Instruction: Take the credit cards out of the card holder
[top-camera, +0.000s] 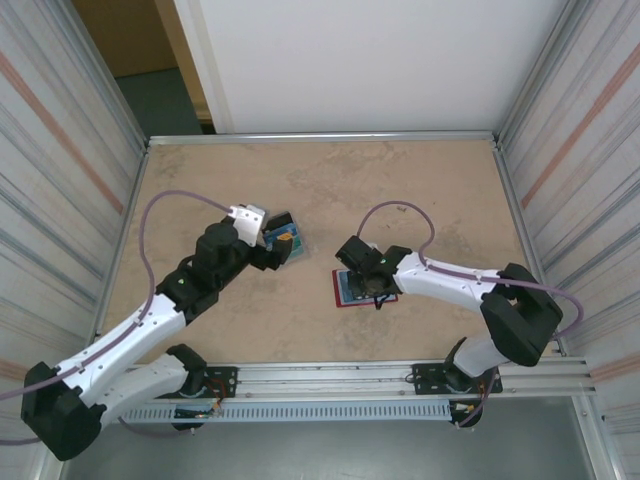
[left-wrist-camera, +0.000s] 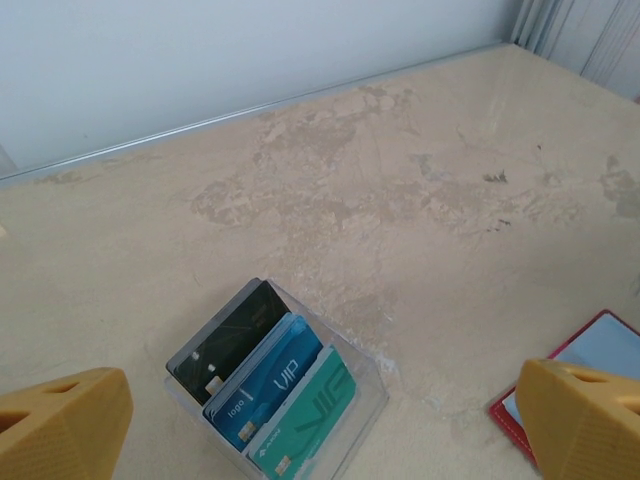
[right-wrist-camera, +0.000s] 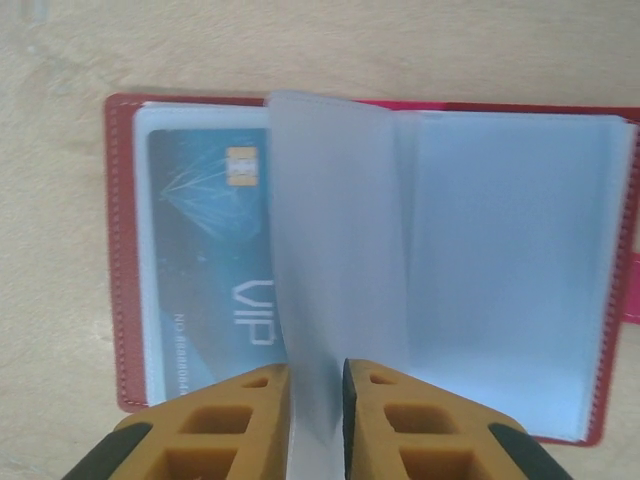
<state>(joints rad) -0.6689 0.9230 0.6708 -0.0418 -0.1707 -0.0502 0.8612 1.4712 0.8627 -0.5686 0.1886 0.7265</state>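
**Right fingers straddle a sleeve leaf of the open card holder**

Right fingers (right-wrist-camera: 220, 430), orange ribbed plastic, sit at 6 o'clock of the right wrist view. They are slightly apart, on either side of a thin frosted sleeve leaf (right-wrist-camera: 330, 230) that stands up from the spine. Card holder (right-wrist-camera: 520, 250) lies open flat on the desk (top-camera: 400, 180): dark-red cover, stitched edge, rounded corners, glossy pale blue-grey pockets inside. Small red tab (right-wrist-camera: 634, 290) on its 3 o'clock edge. Left pocket holds a blue card (right-wrist-camera: 205, 260) with white "VIP" lettering, gold chip (right-wrist-camera: 240, 167) and faint starburst lines. Right-hand pocket is plain pale blue-grey.

Left fingers (left-wrist-camera: 60, 425), same orange plastic, are spread wide and hold nothing, at 8 and 4 o'clock of the left wrist view. Between them is a clear stand (left-wrist-camera: 372, 392) of transparent hard plastic with stepped slots. Three cards lean in it: black card (left-wrist-camera: 225, 335), second blue card (left-wrist-camera: 265, 385) marked "VIP", teal card (left-wrist-camera: 315, 410). A card holder corner shows at 4 o'clock, partly behind a finger.

Top view: card holder just off desk centre toward 4 o'clock, under the right wrist. Clear stand is at 10 o'clock from it, near but apart. Desk is beige, mottled, stone-look and matte.
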